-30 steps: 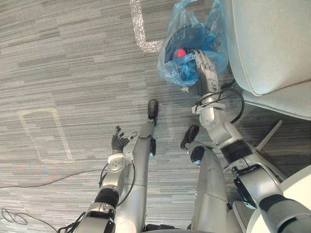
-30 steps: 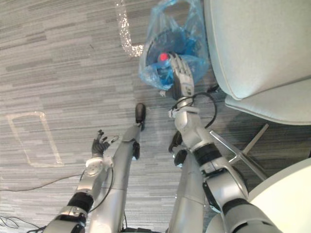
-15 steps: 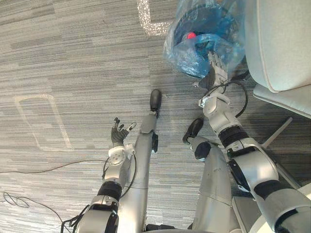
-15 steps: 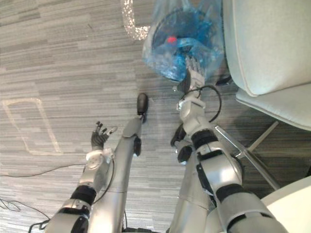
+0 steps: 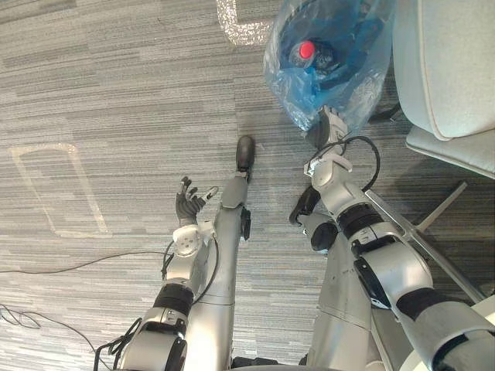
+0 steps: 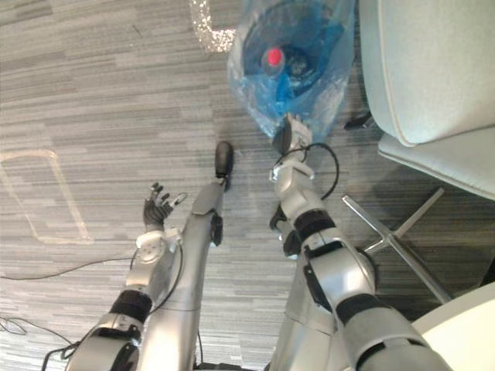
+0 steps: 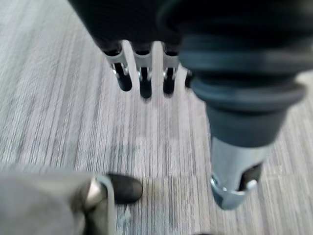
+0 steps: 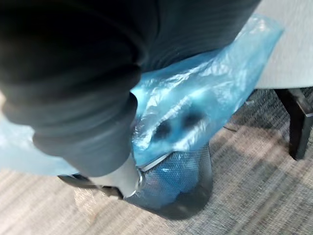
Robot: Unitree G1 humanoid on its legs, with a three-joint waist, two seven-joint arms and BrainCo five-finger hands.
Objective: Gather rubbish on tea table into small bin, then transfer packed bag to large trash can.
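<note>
Blue bag [image 5: 309,93] sits upright in bin [image 8: 181,178], mouth upward.

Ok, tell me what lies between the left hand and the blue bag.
Grey carpet and a grey leg with a black shoe tip, in the left eye view, between the left hand and the blue bag.

No legible txt, labels or nos.; white tape marks [image 5: 244,32] on carpet [image 5: 116,93] are plain outlines.
</note>
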